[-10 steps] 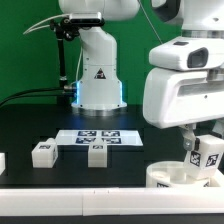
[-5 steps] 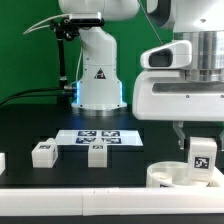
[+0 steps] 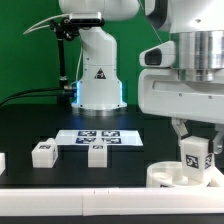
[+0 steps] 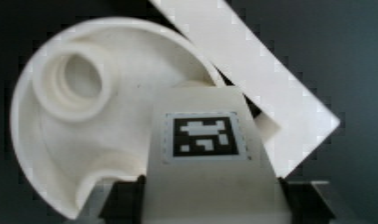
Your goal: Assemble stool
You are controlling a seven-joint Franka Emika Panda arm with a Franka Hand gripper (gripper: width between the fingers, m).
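Over seat (image 3: pixel 168 173) | gripper (image 3: pixel 195 142) clamps leg (image 3: pixel 193 153) | long axis near upright, slightly tilted

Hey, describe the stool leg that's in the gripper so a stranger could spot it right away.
Look at the exterior view's right, where the gripper hangs over the round white seat. The leg is clamped in it, tag facing the camera. Unlike the two loose legs lying on the black table, it is held up.

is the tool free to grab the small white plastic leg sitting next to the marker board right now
Probably not yet: the tool is shut on another tagged white leg over the round white seat. The loose leg itself stands unobstructed.
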